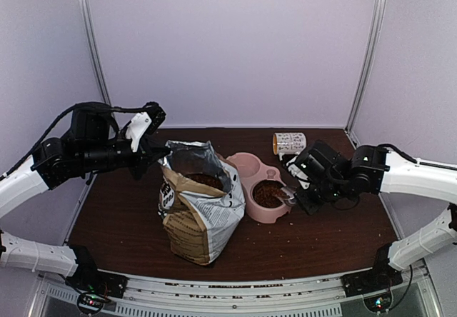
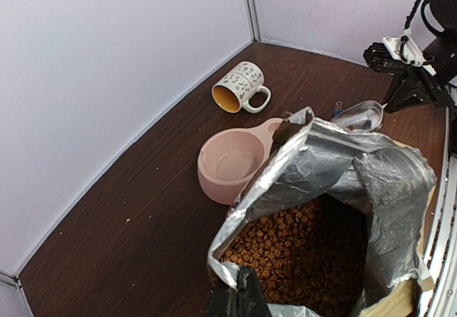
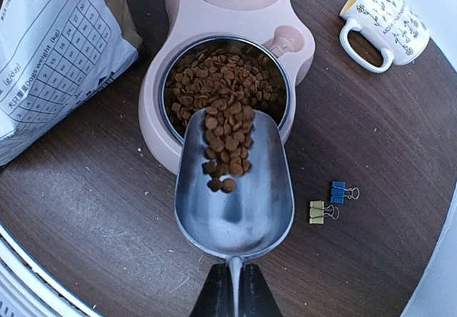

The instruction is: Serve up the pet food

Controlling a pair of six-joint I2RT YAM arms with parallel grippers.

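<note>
**Figure: both claws at the open bag and the bowl, on the dark table [image 1: 321, 238].**

Your right claw [image 3: 232, 299] is pressed together on the thin handle of a metal scoop [image 3: 246, 213]; the scoop reaches straight out ahead of its fingertips, tilted down, with its lip over the near rim of the pink double bowl [image 3: 153, 117]. The pet food [image 3: 225, 142] lies in a streak along the scoop's front half; the streak runs on into the heap that fills the metal-rimmed compartment just beyond the lip. The bowl's second compartment lies farther ahead of this claw and shows a bare pink floor. A patterned mug [image 3: 389, 17] lies on its side ahead and to the right of the claw, apart from the bowl. Two binder clips [image 3: 332, 203], one blue and one yellow, lie side by side on the table just right of the scoop.

Your left claw [image 2: 239, 299] is pinched shut on the foil-lined rim of the printed bag [image 2: 321, 163]; you see only the fingertips at the bottom edge of its wrist view. The bag stands upright with its mouth open; more pet food fills it directly ahead of and below the fingertips. Beyond the bag from this claw sits the bowl's bare compartment, and the mug lies farther off again. Ahead and to the right of the left claw, past the bag's far rim, you see the scoop's bowl and the right claw behind it.
</note>
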